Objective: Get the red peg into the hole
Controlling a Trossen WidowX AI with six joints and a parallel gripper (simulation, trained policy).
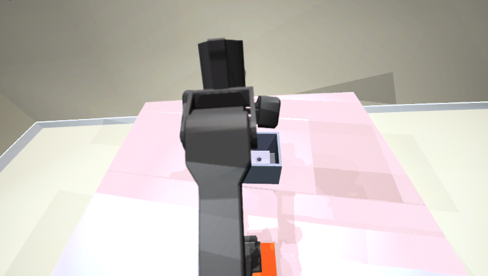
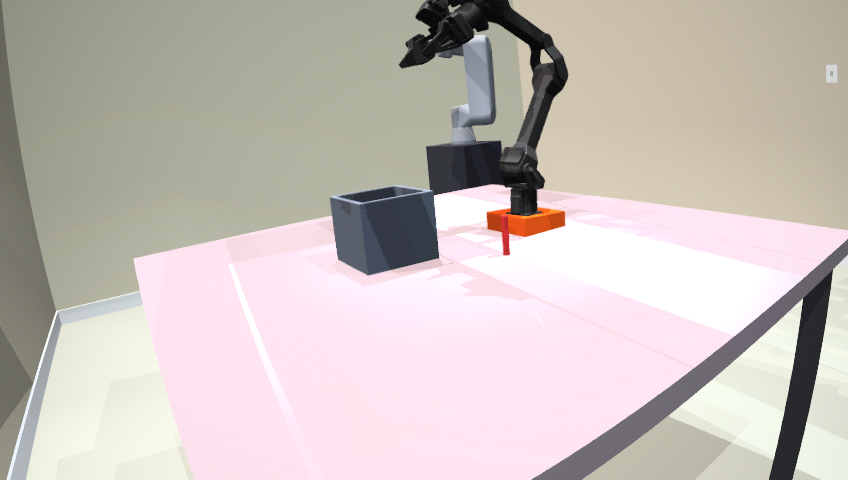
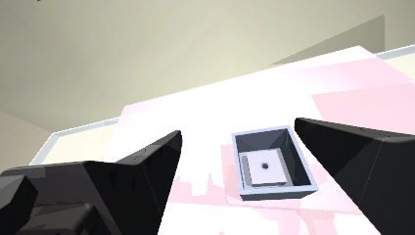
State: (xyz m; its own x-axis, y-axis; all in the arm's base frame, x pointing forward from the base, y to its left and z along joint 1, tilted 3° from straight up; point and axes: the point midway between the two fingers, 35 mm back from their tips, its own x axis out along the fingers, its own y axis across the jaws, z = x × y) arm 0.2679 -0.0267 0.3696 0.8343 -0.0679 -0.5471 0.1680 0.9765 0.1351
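Note:
The red peg [image 2: 505,236] stands upright on the table in front of the orange base in the exterior view; the arm hides it in the top view, and it is not in the wrist view. The open blue-grey box [image 1: 263,175] [image 2: 404,234] [image 3: 304,189] stands on the table. The pale plate [image 1: 255,155] [image 3: 274,178] lies at its bottom with a dark, empty-looking round hole [image 1: 258,159] [image 3: 264,165]. My gripper [image 3: 236,129] is wide open and empty. It hangs high above the table in the exterior view, well away from the peg, and the box shows below its fingertips in the wrist view.
The orange base block [image 1: 268,260] [image 2: 526,226] carries my black arm [image 1: 218,211] [image 2: 538,113]. A grey arm [image 2: 479,83] on a dark pedestal [image 2: 464,166] stands beyond the pink and white table [image 1: 342,164] [image 2: 416,368] [image 3: 196,108]. The box's high walls surround the plate.

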